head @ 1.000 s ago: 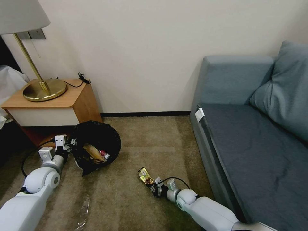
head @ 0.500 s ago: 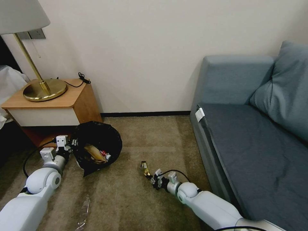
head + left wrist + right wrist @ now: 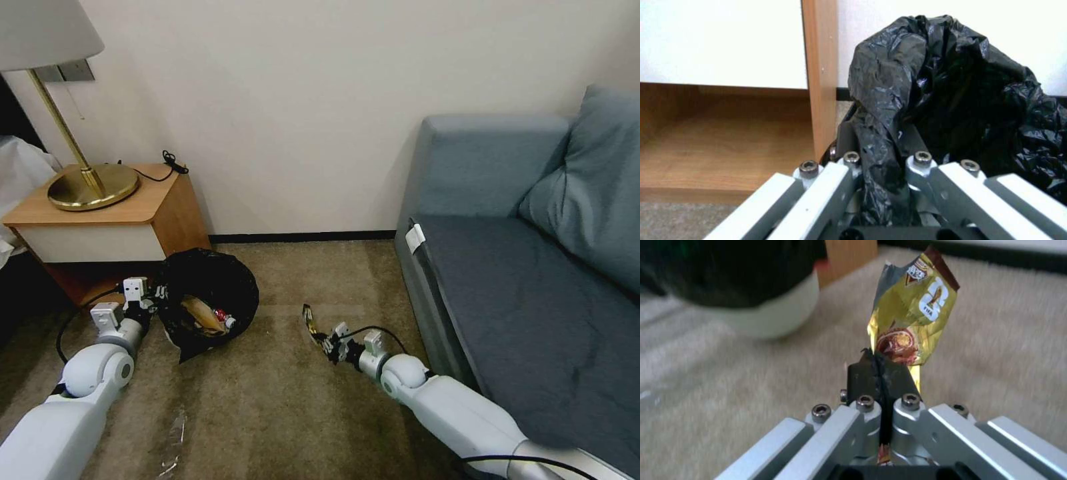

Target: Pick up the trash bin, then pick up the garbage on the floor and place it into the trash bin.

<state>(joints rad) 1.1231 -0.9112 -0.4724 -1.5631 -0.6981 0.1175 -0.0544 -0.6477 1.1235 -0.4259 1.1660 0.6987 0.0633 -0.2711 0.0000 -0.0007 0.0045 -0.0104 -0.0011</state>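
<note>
The trash bin [image 3: 212,293], white with a crinkled black bag [image 3: 925,96], hangs tilted just off the carpet beside the nightstand. My left gripper [image 3: 159,293] is shut on its rim and bag [image 3: 882,173]. Inside lie a brown paper bag [image 3: 200,312], a red-and-white packet [image 3: 219,313] and a white-capped bottle [image 3: 229,323]. My right gripper [image 3: 325,341] is shut on the gold-brown snack wrapper [image 3: 310,320], which stands up from the pads [image 3: 912,316] above the carpet. The bin's white side [image 3: 769,318] shows beyond the wrapper in the right wrist view.
A wooden nightstand [image 3: 100,220] with a brass lamp [image 3: 92,185] stands behind the bin. A grey-blue sofa [image 3: 533,267] fills the right side. A clear plastic scrap [image 3: 175,433] lies on the carpet near my left arm. Open carpet [image 3: 280,400] lies between the arms.
My right gripper has lifted the snack wrapper off the carpet and carried it forward. My left gripper has moved the bin slightly forward and right.
</note>
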